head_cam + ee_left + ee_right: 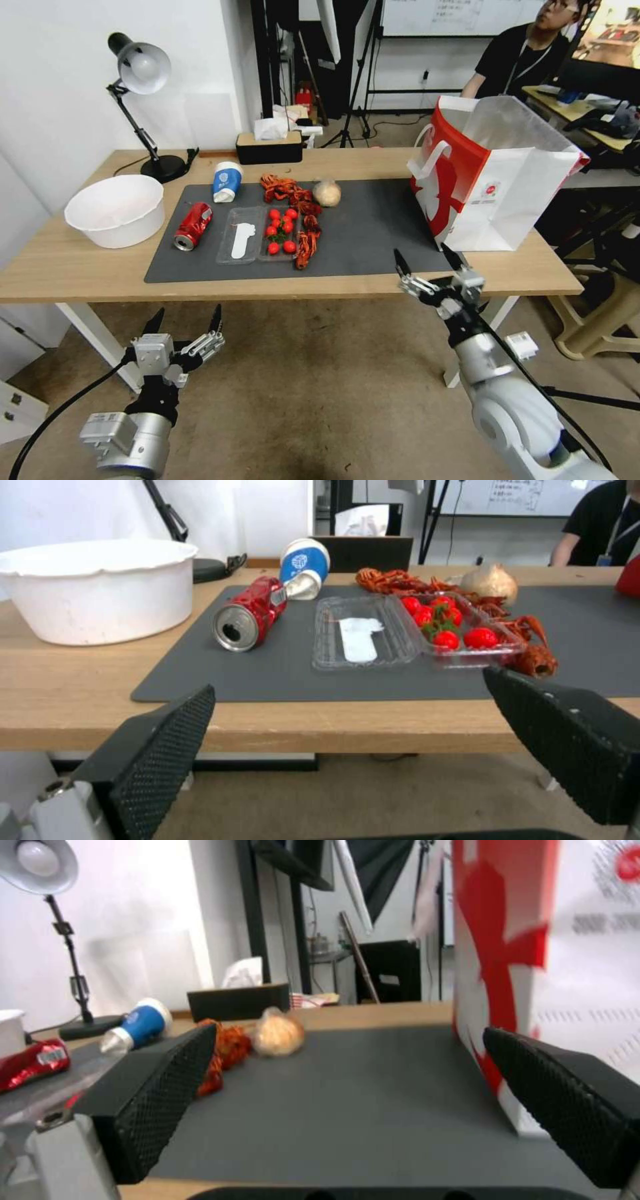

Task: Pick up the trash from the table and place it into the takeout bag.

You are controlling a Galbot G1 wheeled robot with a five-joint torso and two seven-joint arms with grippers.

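Observation:
On the table (67,267), a red drink can (193,227) lies on its side on the dark grey mat (373,233). A blue-and-white paper cup (227,181) lies tipped over behind it. A small beige ball (327,193) rests near the mat's back edge. The white takeout bag (493,173) with a red side stands open at the table's right end. My left gripper (187,317) hangs open in front of the front edge, facing the can (250,614). At the front edge beside the bag (533,965), my right gripper (423,257) is open, with the ball (279,1035) ahead of it.
A big white bowl (117,210) stands at the table's left. A clear tray of red tomatoes (280,233) lies mid-mat among red crayfish shells (287,190). A desk lamp (143,67) and a black tissue box (269,148) stand at the back edge.

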